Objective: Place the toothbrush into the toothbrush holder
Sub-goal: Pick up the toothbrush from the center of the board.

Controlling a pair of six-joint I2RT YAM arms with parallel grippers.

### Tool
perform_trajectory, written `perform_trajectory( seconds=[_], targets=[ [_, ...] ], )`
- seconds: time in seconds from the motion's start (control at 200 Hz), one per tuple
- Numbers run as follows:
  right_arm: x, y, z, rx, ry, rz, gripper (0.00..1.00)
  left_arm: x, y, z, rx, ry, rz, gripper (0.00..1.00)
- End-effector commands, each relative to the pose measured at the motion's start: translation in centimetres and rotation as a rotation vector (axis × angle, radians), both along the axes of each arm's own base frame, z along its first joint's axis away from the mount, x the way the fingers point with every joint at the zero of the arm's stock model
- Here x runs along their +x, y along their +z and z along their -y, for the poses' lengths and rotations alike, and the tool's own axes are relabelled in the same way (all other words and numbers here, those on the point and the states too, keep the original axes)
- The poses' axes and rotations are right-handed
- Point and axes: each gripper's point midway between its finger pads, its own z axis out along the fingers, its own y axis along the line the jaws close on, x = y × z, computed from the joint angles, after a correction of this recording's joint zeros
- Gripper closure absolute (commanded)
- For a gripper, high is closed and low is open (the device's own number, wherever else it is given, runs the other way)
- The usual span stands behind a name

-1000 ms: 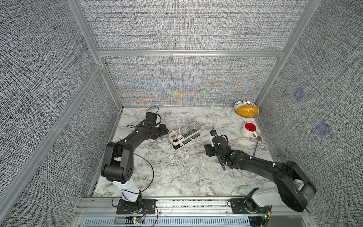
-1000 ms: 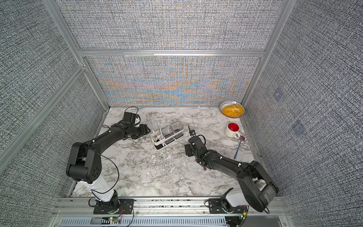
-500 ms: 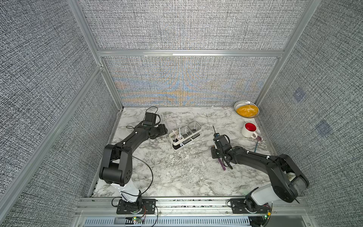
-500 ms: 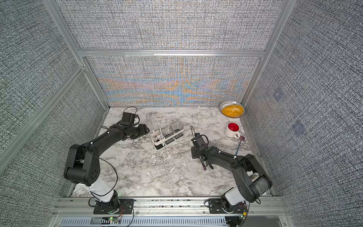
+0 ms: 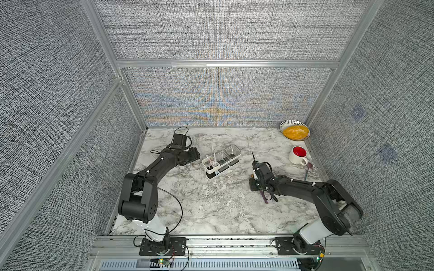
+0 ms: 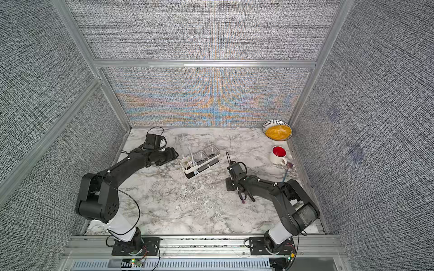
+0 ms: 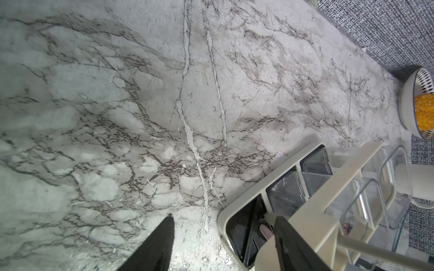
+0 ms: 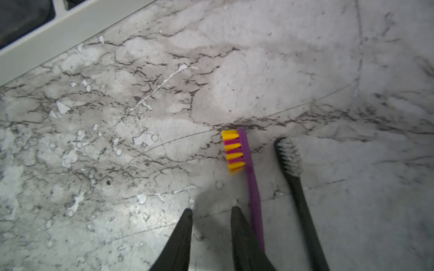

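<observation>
The white toothbrush holder (image 5: 231, 159) (image 6: 209, 158) stands mid-table, with pale brushes upright in its end section. A purple toothbrush (image 8: 250, 169) with yellow and magenta bristles lies flat on the marble, and a black toothbrush (image 8: 297, 187) lies beside it. My right gripper (image 8: 211, 210) (image 5: 254, 185) is down at the table with a narrow gap between its fingers and only marble in that gap. The purple handle lies against the outer side of one finger. My left gripper (image 7: 223, 220) (image 5: 196, 156) is open and straddles the holder's (image 7: 237, 206) end wall.
A white mug with a red inside (image 5: 298, 154) stands at the right edge, with a blue-handled utensil (image 5: 307, 172) lying by it. A patterned bowl of yellow food (image 5: 294, 132) sits in the back right corner. Fabric walls enclose the table on three sides.
The right gripper's jaws have narrowed, and the right arm has shifted a little over the two brushes. The left arm has stayed at the holder's end.
</observation>
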Motion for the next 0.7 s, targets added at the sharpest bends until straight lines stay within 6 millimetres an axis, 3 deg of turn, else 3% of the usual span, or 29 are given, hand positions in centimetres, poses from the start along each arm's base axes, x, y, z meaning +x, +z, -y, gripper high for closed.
perform_trajectory(
  seconds=[0.0,0.155,0.23,0.315,0.495,0.696],
  targets=[
    [-0.3,0.5,-2.0,0.046,0.043,-0.008,0.69,0.1,0.4,-0.1,0.01,0.001,0.011,0.3],
    [0.0,2.0,-2.7,0.043,0.054,0.021,0.69,0.1,0.4,-0.2,0.018,0.001,0.011,0.3],
    [0.2,2.7,-1.9,0.018,0.032,0.041,0.67,0.1,0.5,-0.3,0.02,0.002,0.012,0.3],
    [0.3,3.1,-0.5,-0.026,-0.002,0.049,0.57,0.1,0.5,-0.3,0.019,0.002,0.013,0.3],
    [0.4,1.9,2.3,-0.078,-0.073,0.004,0.41,0.0,0.6,-0.2,0.013,0.0,0.016,0.3],
    [-0.2,-0.1,2.5,-0.073,-0.078,-0.058,0.42,-0.2,0.5,-0.4,0.022,0.002,0.012,0.3]
  ],
)
